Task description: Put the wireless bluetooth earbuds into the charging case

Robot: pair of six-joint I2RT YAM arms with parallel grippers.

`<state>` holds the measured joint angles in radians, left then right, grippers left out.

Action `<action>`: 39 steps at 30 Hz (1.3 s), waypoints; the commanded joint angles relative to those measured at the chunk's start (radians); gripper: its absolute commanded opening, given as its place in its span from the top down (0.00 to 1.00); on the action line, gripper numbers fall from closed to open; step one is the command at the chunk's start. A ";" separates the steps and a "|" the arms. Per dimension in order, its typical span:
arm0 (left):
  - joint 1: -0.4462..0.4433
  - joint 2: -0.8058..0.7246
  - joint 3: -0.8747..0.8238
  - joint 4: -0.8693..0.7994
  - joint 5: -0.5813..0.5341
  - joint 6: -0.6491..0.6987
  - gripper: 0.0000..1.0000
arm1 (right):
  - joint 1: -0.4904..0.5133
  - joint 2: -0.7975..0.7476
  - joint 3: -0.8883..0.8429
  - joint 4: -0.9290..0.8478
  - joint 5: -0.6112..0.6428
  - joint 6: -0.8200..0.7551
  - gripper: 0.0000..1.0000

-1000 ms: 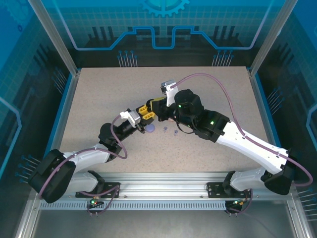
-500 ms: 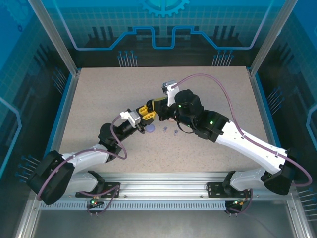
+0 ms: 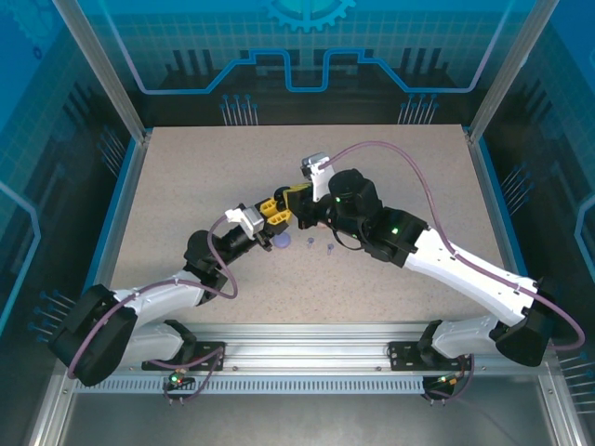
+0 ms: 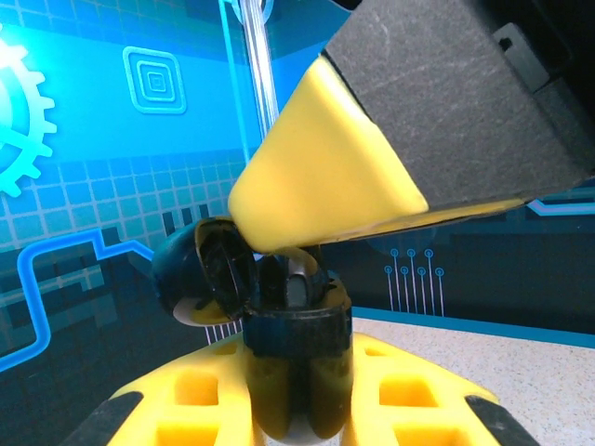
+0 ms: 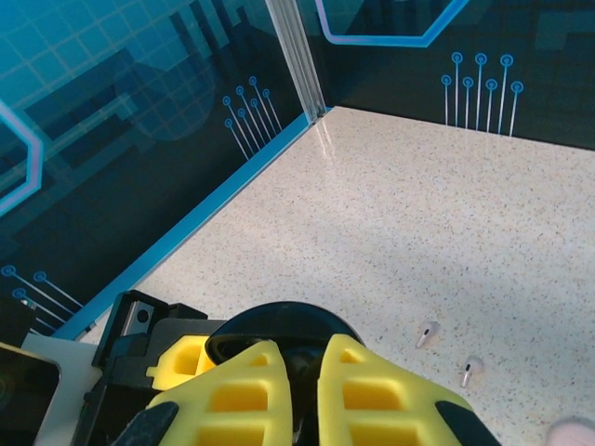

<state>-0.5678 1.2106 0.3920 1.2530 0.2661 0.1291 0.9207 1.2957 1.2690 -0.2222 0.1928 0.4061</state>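
The wireless bluetooth earbuds [image 5: 427,333] that can be made out are two pale ones lying loose on the bench [image 5: 418,214] near the black charging case [image 4: 296,330], apart from each other and from the case. The left pincer [image 4: 299,400] is clamped on that case from both sides and holds it upright, with its lid [image 4: 200,274] swung open to one side. The right pincer [image 5: 302,376] hangs directly over the case mouth with its fingers drawn together, and one yellow fingertip [image 4: 307,177] reaches down to just above the opening. A dark shape sits in the case just under that tip, but I cannot tell whether it is a black bud or whether the right pincer has hold of it. A round purple case [image 3: 282,242] rests on the bench just beside the black case. This looks like the seating step, and several things could spoil it. If the bud goes in crooked, it may ride on the socket edge and spring out on release. Too much downward push could twist the case in the left pincer's grip. A sideways drift of the broad finger could knock the lid shut. A tiny bud may also cling to the pad and lift back out.
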 commanded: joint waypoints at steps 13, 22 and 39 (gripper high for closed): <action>-0.015 -0.039 0.042 0.021 0.030 0.006 1.00 | -0.011 -0.024 -0.038 -0.005 -0.052 0.025 0.60; -0.016 -0.011 0.036 0.034 0.024 0.002 1.00 | -0.014 -0.136 -0.017 -0.028 0.055 0.057 0.44; -0.019 0.014 0.023 0.005 0.050 -0.005 1.00 | -0.175 0.297 0.598 -0.579 -0.189 0.094 0.43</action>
<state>-0.5793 1.2198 0.3977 1.2377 0.2935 0.1291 0.7612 1.5253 1.7725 -0.6224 0.0887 0.4980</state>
